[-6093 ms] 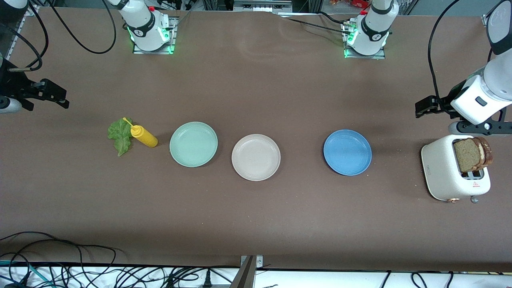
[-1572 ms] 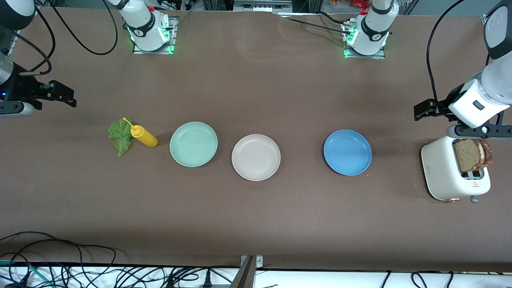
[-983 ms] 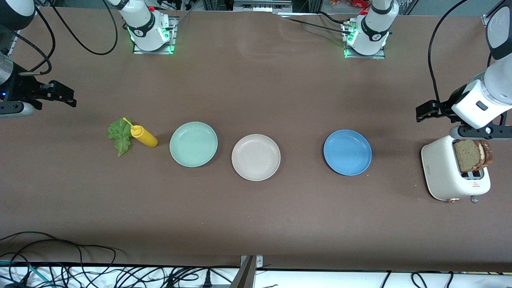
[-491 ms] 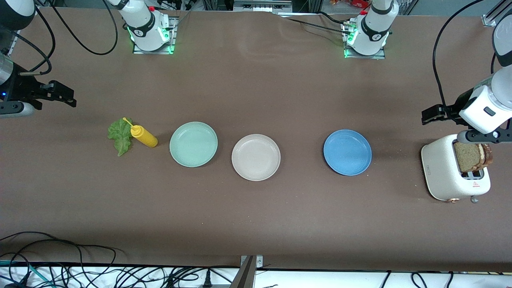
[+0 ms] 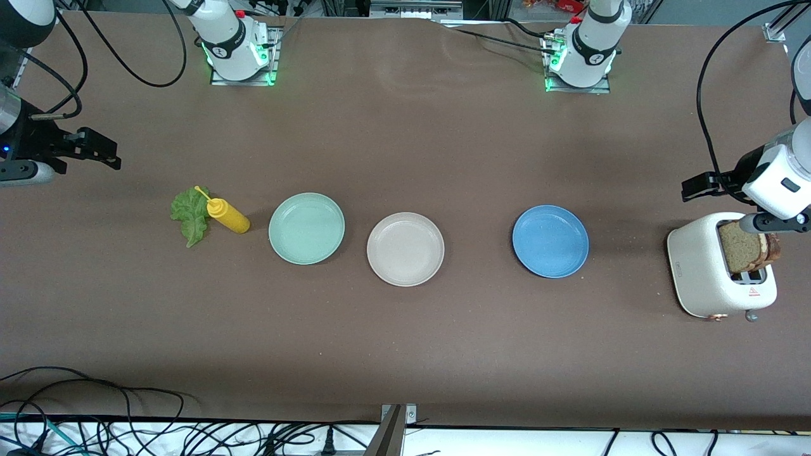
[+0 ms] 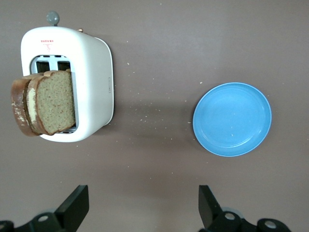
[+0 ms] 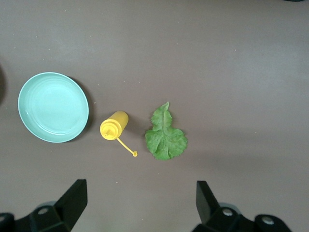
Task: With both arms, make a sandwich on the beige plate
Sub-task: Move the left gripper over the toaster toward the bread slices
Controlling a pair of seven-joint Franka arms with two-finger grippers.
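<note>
Your left gripper (image 6: 140,212) hangs over the table beside the toaster (image 5: 709,269), fingers spread wide, holding nothing. Its 2 bread slices (image 5: 747,244) stand in the slots. Your right gripper (image 7: 137,208) waits wide open and empty at the right arm's end, above bare table near the lettuce (image 5: 189,215) and bottle (image 5: 229,216). The beige plate (image 5: 405,249) sits bare between the mint plate (image 5: 306,228) and blue plate (image 5: 550,241).

Both end effectors gape: left end effector (image 6: 140,212), right end effector (image 7: 137,208), raised.
</note>
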